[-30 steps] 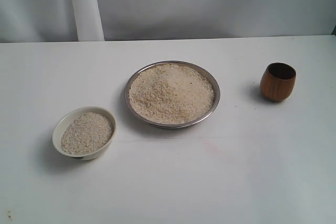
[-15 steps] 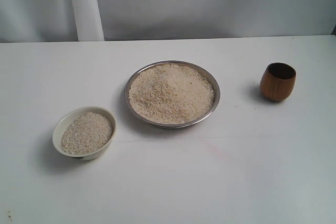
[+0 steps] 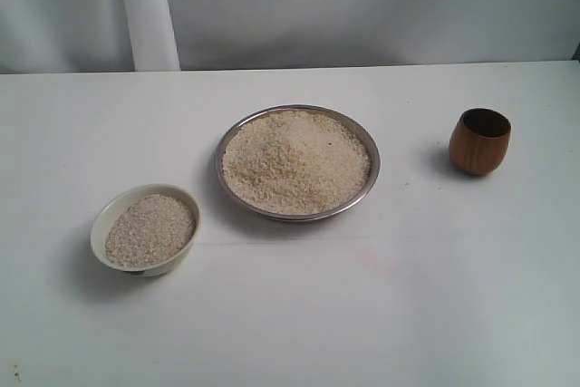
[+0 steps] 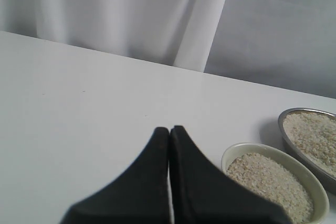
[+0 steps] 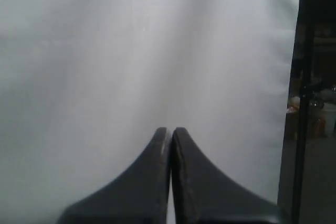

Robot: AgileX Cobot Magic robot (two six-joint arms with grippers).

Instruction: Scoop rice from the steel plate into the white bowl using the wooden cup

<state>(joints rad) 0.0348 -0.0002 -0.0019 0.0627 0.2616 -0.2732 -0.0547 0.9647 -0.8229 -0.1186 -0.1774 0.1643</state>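
The steel plate (image 3: 364, 144) sits mid-table, heaped with rice (image 3: 294, 160). To its front left stands the white bowl (image 3: 101, 226), also holding rice (image 3: 150, 229). The wooden cup (image 3: 479, 141) stands upright and alone at the right. Neither arm shows in the exterior view. In the left wrist view my left gripper (image 4: 169, 129) is shut and empty above the table, with the white bowl (image 4: 231, 153) and the steel plate (image 4: 290, 115) beside it. My right gripper (image 5: 169, 129) is shut and empty, facing a white cloth; the cup is out of that view.
A white curtain (image 3: 362, 6) hangs behind the table's far edge, with a white post (image 3: 148, 11) at the back left. In the right wrist view a dark upright bar (image 5: 303, 77) and cluttered room show beside the cloth.
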